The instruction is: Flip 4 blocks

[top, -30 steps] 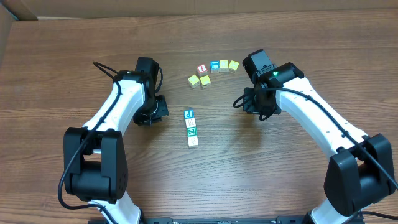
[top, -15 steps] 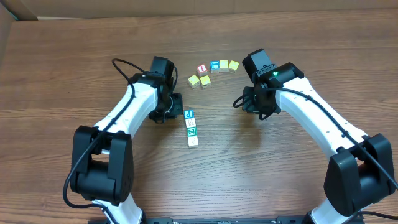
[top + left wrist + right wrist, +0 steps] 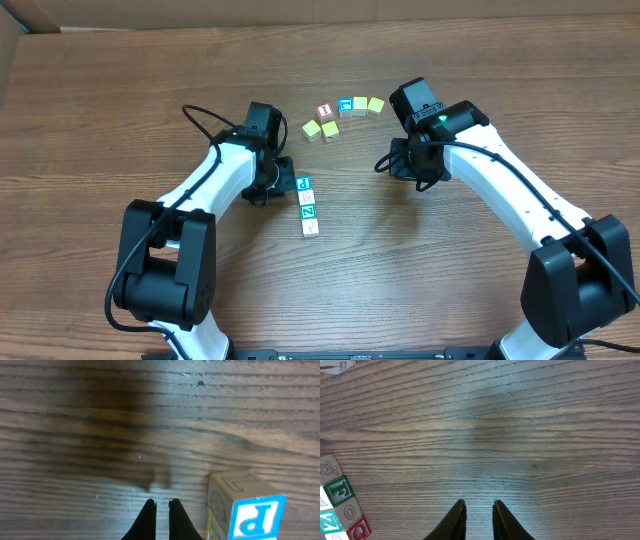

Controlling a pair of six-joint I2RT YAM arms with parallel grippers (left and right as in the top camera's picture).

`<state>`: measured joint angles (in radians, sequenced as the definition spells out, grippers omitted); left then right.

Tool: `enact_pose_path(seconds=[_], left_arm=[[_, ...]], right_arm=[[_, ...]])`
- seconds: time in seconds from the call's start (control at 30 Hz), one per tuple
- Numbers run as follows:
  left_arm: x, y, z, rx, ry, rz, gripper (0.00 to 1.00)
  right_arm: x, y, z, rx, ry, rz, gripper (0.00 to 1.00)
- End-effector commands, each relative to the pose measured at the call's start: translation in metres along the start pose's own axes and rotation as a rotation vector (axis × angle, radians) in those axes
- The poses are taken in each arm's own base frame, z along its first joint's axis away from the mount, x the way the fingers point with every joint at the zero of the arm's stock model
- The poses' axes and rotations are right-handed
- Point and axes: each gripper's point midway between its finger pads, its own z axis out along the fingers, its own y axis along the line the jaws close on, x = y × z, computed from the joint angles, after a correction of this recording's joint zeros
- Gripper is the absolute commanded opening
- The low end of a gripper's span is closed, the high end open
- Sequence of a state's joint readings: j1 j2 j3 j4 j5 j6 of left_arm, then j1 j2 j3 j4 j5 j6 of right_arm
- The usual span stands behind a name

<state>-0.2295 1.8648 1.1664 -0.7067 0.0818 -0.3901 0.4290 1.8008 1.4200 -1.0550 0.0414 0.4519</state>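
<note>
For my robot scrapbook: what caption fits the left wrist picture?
Shut left gripper hovers over the wooden table, beside the blue-lettered block.

Your left gripper (image 3: 161, 504) crowds left side of block column (image 3: 307, 205); tabletop (image 3: 370, 235) on its left lies open; cube cluster (image 3: 345, 112) obstructs toward far edge.
</note>
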Motion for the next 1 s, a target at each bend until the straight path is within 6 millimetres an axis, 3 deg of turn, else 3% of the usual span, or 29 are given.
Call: enact_pose_path(seconds=[0.0,0.97], left_arm=[[-0.003,-0.002,0.006,-0.002,-0.018,-0.042,0.04],[-0.005,-0.017,0.009,0.021,-0.050,-0.005,0.04]], right_arm=[[-0.001,-0.001,0.000,0.006,-0.009,-0.006,0.20],[-0.002,0.000,0.000,0.003,-0.015,-0.005,0.20]])
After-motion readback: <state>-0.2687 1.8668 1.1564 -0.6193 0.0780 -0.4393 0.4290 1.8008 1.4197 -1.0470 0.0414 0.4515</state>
